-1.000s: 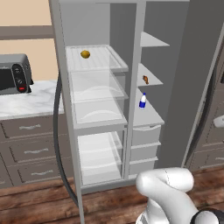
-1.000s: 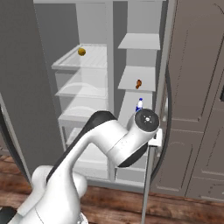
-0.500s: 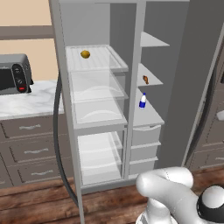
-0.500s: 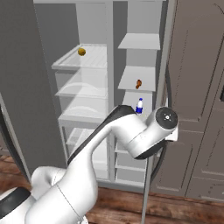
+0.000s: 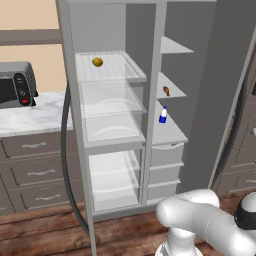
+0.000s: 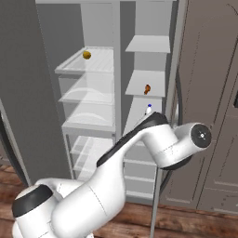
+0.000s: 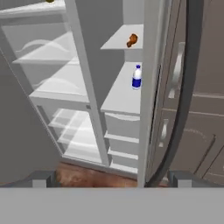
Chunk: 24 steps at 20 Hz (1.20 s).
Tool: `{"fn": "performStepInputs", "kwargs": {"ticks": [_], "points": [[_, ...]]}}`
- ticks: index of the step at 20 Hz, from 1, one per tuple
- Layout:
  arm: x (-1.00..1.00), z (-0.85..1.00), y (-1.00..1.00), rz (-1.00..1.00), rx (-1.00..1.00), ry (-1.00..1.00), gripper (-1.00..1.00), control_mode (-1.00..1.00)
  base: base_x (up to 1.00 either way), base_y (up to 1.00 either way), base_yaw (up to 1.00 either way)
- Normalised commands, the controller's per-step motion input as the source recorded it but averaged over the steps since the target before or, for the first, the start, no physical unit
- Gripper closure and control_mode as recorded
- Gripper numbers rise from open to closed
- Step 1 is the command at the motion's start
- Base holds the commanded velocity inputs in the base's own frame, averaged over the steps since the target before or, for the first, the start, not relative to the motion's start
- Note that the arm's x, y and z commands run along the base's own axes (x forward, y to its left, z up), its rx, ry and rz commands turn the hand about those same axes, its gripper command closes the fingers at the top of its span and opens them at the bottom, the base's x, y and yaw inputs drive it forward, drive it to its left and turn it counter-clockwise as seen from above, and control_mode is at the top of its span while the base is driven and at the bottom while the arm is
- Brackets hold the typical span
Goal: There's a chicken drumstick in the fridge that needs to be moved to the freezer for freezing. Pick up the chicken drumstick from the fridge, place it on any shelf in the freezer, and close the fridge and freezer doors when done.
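Kitchen with wood floor and grey cabinets, and both tall doors stood swung open. From the left base view, the fridge [image 5: 107, 130] was the wide bay with glass shelves, a yellow ball [image 5: 97, 62] sitting on its top one. Right next to it the freezer [image 5: 170, 115] had solid pale shelves, and the drumstick [image 5: 166, 91] was already lying on the middle shelf [image 5: 172, 93] there, with a little blue-and-white bottle [image 5: 163, 115] one shelf lower. A toaster oven [image 5: 15, 85] sat on the marble tabletop [image 5: 35, 117] off to the left.

Right base view showed the same layout: drumstick [image 6: 147, 89] on the freezer shelf, bottle [image 6: 148, 109] poking up just behind the arm's elbow, ball [image 6: 87, 55] up in the fridge. The freezer door [image 6: 204, 102] stood open on the right, its dark handle running down beside the arm.

Hand view was the useful one. The gripper [image 7: 111, 178] had its tips spread wide at the bottom corners, nothing between them. The drumstick [image 7: 132, 40] lay well up and ahead of it, slightly right of centre, long axis roughly slanting toward the shelf's front edge. The curved door handle [image 7: 186, 87] passed much closer, just to the right.

My guess is the placing was done, and the next move hinged on that handle being right beside the gripper for pushing the freezer door shut.
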Motion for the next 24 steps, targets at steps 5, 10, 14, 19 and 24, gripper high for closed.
{"fn": "performStepInputs", "kwargs": {"ticks": [5,10,14,19,24], "points": [[0.14,-0.02,-0.4,0.13,0.0,-0.05,-1.0,-1.0,0.0,0.0,0.0],[0.03,-0.07,-0.03,0.08,0.01,-0.02,-1.0,-1.0,0.0,0.0,0.0],[0.24,-0.2,-0.2,0.07,0.15,-0.09,-1.0,-1.0,0.0,0.0,0.0],[0.31,-0.24,-0.03,0.11,0.08,-0.13,-1.0,-1.0,0.0,0.0,0.0],[0.19,-0.14,-0.02,0.12,0.01,-0.15,-1.0,-1.0,0.0,0.0,0.0]]}}
